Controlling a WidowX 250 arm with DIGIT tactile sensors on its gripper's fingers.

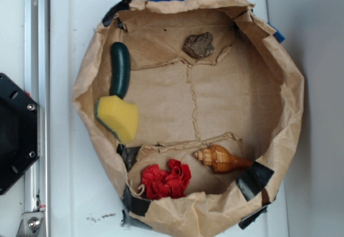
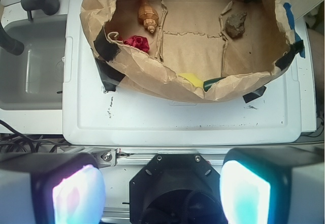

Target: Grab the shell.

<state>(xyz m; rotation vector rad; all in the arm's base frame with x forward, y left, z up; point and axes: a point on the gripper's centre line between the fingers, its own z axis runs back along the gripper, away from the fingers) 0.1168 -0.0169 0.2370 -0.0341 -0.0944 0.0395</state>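
Our gripper point(image 2: 162, 188) hangs wide open and empty right by the camera, and far ahead, a bit left, we see the shell point(image 2: 146, 14) in the paper bag point(image 2: 152, 74), beside the red cloth point(image 2: 137, 42), pointed tail away.

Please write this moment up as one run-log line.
phase: pre-approach | gripper: open, empty, outside paper bin | shell: untouched, beside red cloth | contact: none

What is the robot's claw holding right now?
Nothing. The gripper is open and empty, far back from the paper-lined bin. The glossy orange-brown conch shell lies untouched inside it, beside the red ruffled cloth.
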